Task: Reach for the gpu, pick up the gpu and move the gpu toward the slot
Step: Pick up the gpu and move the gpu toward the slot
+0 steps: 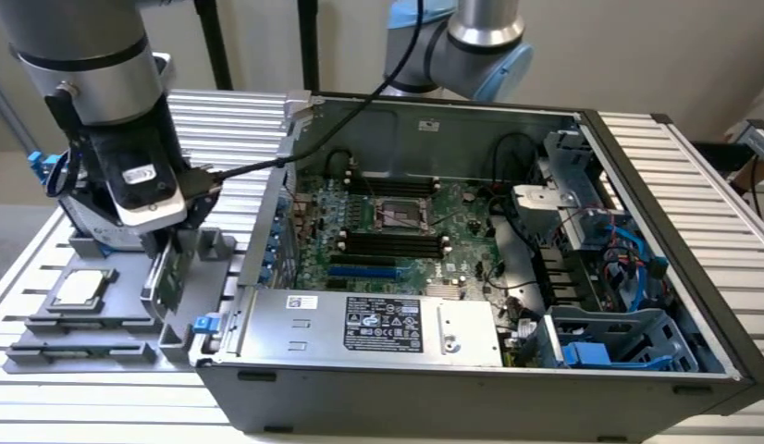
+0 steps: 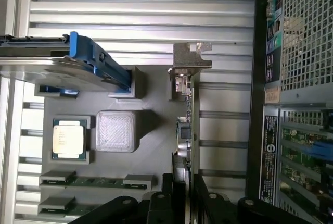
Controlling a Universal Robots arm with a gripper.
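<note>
Hangs low with the gripper (image 1: pixel 172 248) over the grey fixture (image 1: pixel 111 347), just beside the open computer case (image 1: pixel 481 375). Clamps the gpu (image 2: pixel 189 130) between the fingers (image 2: pixel 174 195), one on each face, with no gap to be seen on either side. Grips it at one end only, thin and edge-on, held upright in the air, clear of the fixture's holder. Straight out beyond the fingertips, along the card's edge, to the silver bracket (image 2: pixel 190 61) at its far end. Off one finger's outer side, across bare grey fixture: a white ribbed block (image 2: pixel 115 131), then the square silver chip (image 2: pixel 68 139) in its recess, both apart from the card. On that same side, close to the finger bases, two memory sticks (image 2: pixel 93 181) lying flat. Farther out past the block, a hard drive with blue rails (image 2: pixel 62 65), raised on its stand. Off the other finger's outer side, past a strip of ribbed table (image 2: pixel 223 130), the case's outer wall with labels and mesh.
</note>
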